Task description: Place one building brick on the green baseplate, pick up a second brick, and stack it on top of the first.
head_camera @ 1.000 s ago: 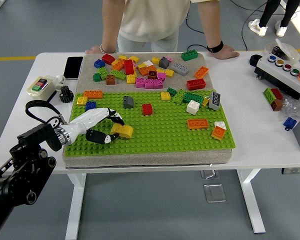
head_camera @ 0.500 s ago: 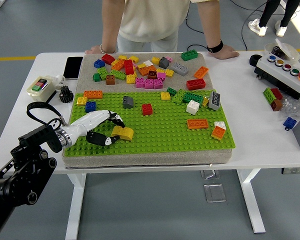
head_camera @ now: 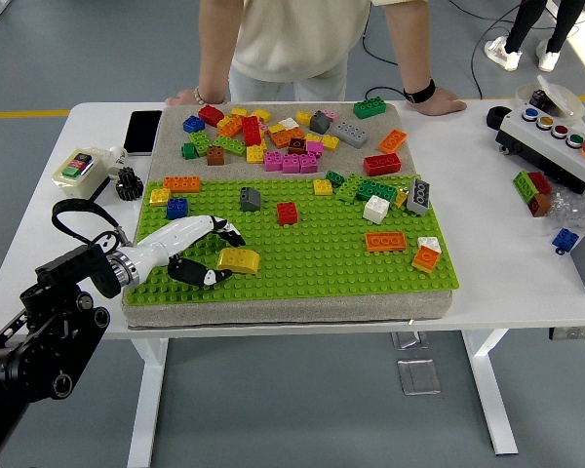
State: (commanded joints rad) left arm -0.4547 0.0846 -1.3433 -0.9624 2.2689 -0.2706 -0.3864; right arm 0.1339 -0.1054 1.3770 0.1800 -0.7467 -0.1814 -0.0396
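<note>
Your left arm is reaching in low from the near left, forearm angled over the near-left corner of the green baseplate [head_camera: 302,258]. The left hand [head_camera: 197,251] is lying with fingers spread apart, holding nothing. The yellow brick [head_camera: 238,259] is sitting on the baseplate between the open fingertips; contact looks possible, though the view is too coarse to say.

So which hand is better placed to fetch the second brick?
Left. The left hand is over the green baseplate, fingers open around the yellow brick, with the blue brick close by. The right hand is out of view.
</note>
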